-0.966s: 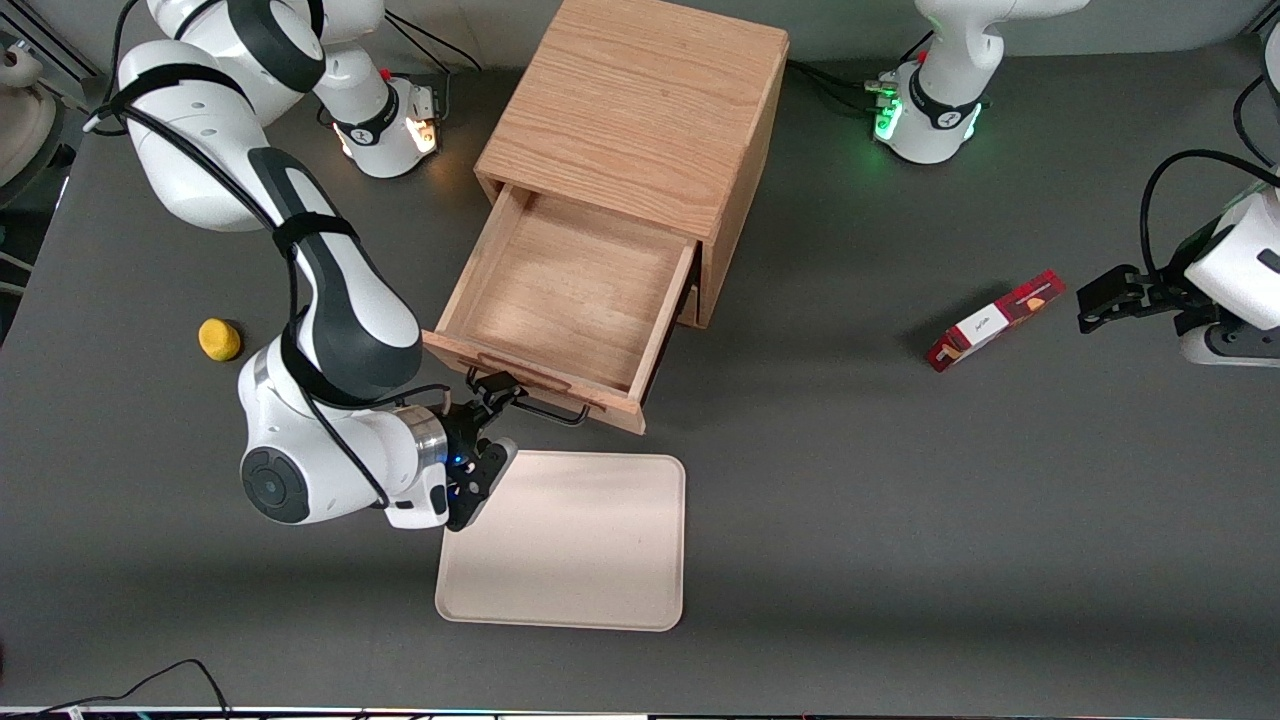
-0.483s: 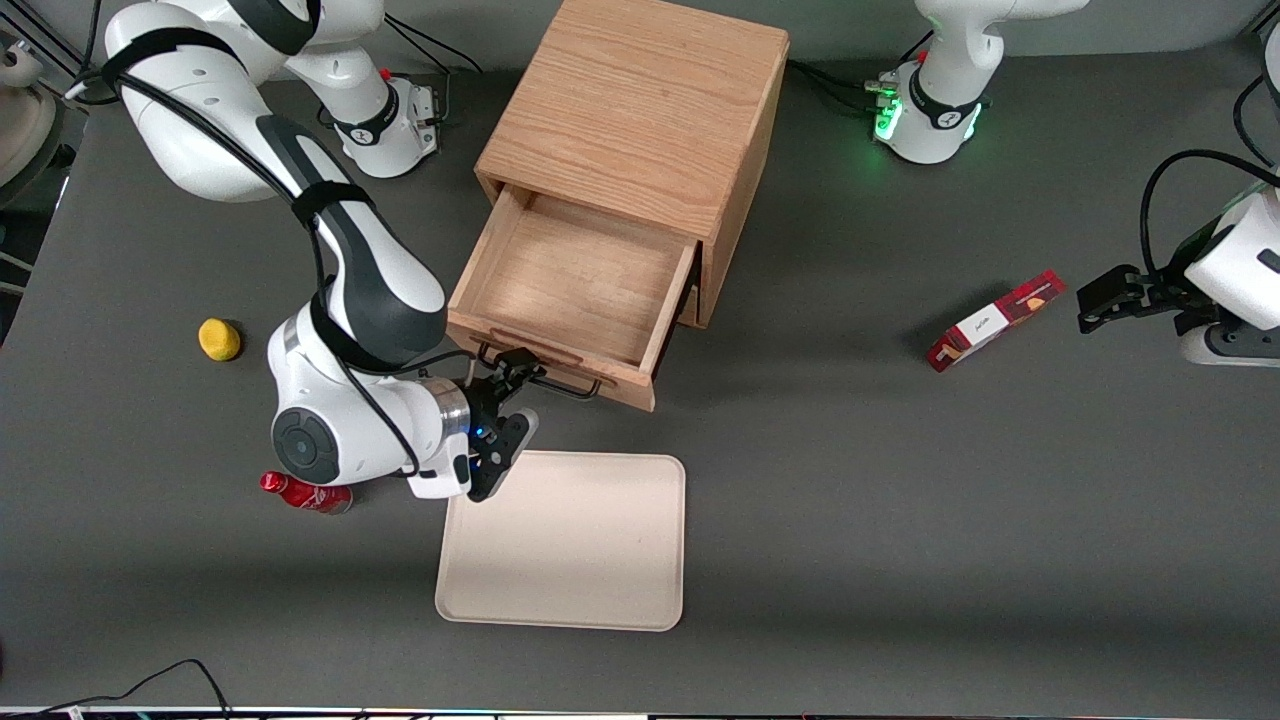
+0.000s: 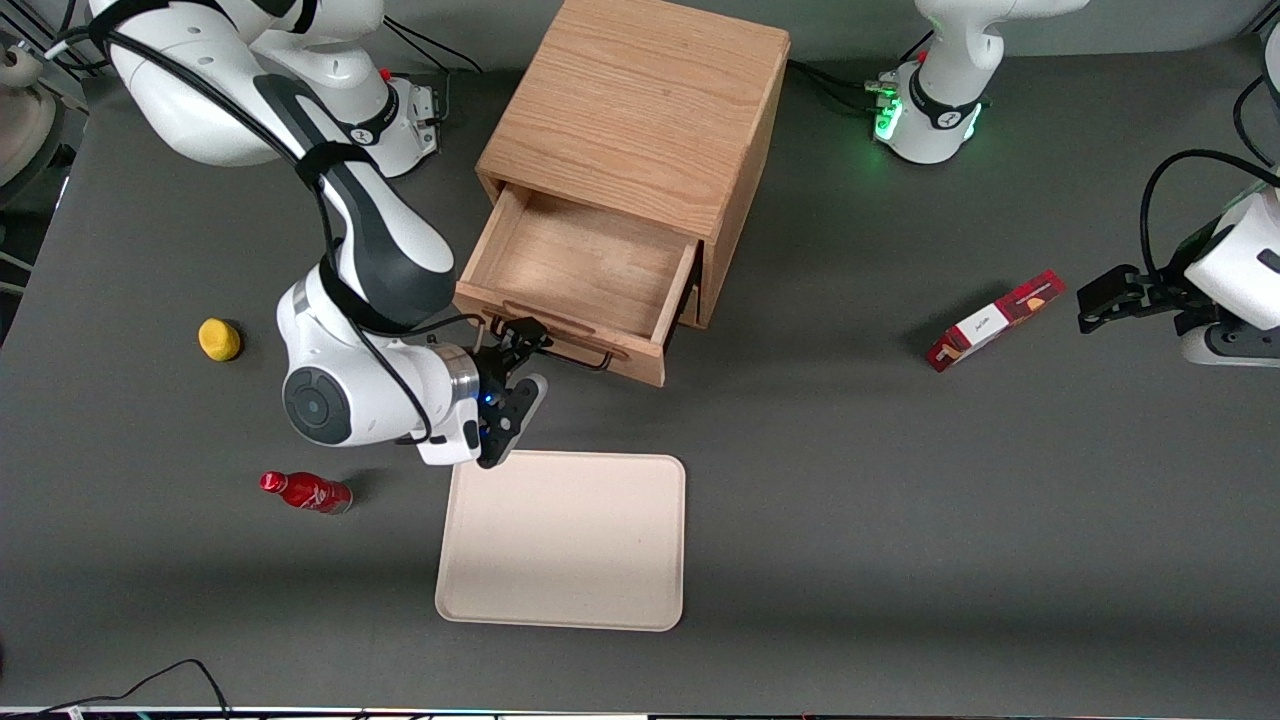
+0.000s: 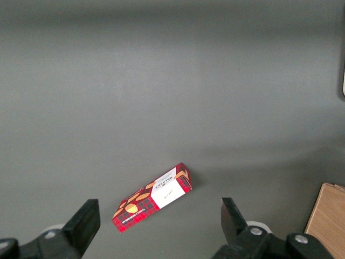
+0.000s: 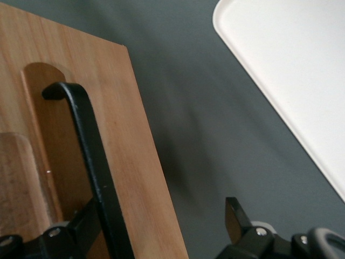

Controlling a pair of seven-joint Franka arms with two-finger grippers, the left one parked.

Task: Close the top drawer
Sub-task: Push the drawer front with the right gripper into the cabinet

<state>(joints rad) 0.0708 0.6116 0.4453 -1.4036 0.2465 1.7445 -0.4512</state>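
Cabinet (image 3: 640, 110) boxy, oak, mid-table. Top drawer (image 3: 582, 280) partly out of it, front panel toward the camera, empty inside. Handle (image 3: 560, 352) a black wire bar running along that panel, long axis crosswise to the slide direction. Claw (image 3: 512, 362) at the handle's end nearer the working arm, fingers spread, one tucked against the bar (image 5: 94, 162), the other out over bare table. Drawer body straight ahead of claw, farther from camera: a push that way likely seats it. Tray (image 3: 565, 540) nearer camera, apart from claw.
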